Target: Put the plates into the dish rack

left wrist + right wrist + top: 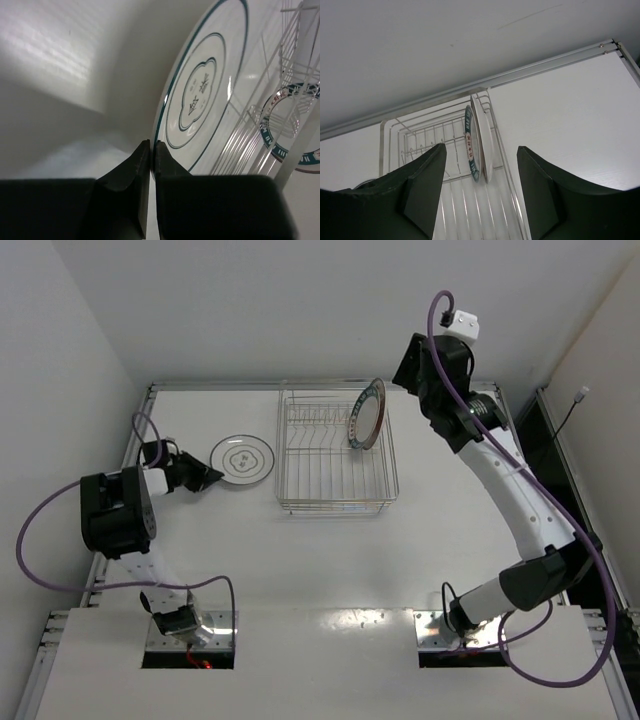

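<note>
Where the dish rack sits at mid-table, I see the teal-lettered plate standing on edge in its far right slots, with what looks like a second plate just beside it. The right gripper hangs above that corner, jaws apart, holding nothing. Left of the rack the thin-rimmed plate lies on the table. The left gripper is clenched on its left rim.
</note>
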Motion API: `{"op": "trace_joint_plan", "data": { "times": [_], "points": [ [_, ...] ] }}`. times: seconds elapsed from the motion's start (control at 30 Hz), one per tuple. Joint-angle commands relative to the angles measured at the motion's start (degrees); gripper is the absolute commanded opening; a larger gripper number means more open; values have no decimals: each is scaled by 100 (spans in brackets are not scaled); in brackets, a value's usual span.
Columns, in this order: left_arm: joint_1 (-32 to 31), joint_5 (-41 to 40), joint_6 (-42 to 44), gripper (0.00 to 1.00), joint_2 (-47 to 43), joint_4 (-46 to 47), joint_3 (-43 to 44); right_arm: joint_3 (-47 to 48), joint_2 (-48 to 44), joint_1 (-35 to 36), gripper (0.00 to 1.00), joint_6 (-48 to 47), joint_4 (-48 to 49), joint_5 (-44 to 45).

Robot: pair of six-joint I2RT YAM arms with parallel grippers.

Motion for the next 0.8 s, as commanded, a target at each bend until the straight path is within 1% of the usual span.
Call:
{"op": "trace_joint_plan", "data": {
  "times": [0.0,0.07,0.1,0.17,0.2,0.27,0.3,0.33,0.37,0.4,0.43,0.47,0.5,0.53,0.57,0.63,0.67,0.7,0.73,0.77],
  "points": [
    [99,-479,294,0,-1016,-543,-276,-150,-211,-72,56,82,308,-175],
    [100,-706,153,0,-1500,-702,-225,-150,-211,-125,56,82,430,-455],
    [100,-812,-39,0,-1963,-885,-67,-211,-211,-177,56,82,483,-595],
    [100,-1092,-329,0,-2388,-949,127,-264,-211,-238,56,134,701,-1244],
    [100,-1094,-653,0,-2720,-888,310,-265,-141,-317,56,134,799,-1865],
    [-58,-1094,-892,0,-2925,-825,565,-317,17,-432,57,292,1185,-2632],
    [-206,-1094,-1033,0,-2978,-825,889,-387,166,-554,57,380,1334,-3488],
    [-278,-1094,-1034,0,-3031,-825,1049,-388,246,-634,57,485,1501,-3941],
    [-339,-1042,-1104,0,-3136,-825,1181,-536,325,-704,58,756,1964,-4398],
    [-392,-1041,-1104,0,-3207,-825,1391,-624,404,-853,60,932,2273,-5316],
    [-514,-1041,-1165,0,-3268,-712,1480,-729,483,-915,60,1143,2642,-5769],
    [-594,-928,-1166,0,-3321,-650,1559,-948,684,-968,61,1667,3046,-6208],
    [-673,-831,-1253,0,-3321,-597,1621,-1055,808,-1021,61,1986,3946,-6970],
    [-830,-717,-1402,0,-3321,-379,1622,-1256,939,-1073,63,2319,4460,-7291],
    [-928,-542,-1508,0,-3321,-238,1622,-1362,1202,-1074,63,3019,5474,-7746],
    [-1217,-479,-1814,0,-3321,43,1465,-1679,1414,-1074,64,3682,6455,-8022],
    [-1332,-409,-1895,0,-3321,149,1394,-1775,1502,-1074,64,3964,6877,-8023],
    [-1455,-409,-1956,0,-3382,237,1341,-1855,1643,-1074,66,4410,7569,-8023],
    [-1717,-409,-1957,0,-3383,290,1271,-1916,1714,-1074,67,4571,7820,-8084],
    [-1841,-530,-1957,0,-3383,291,1270,-1917,1775,-1074,67,4782,7996,-8137]
  ]
}}
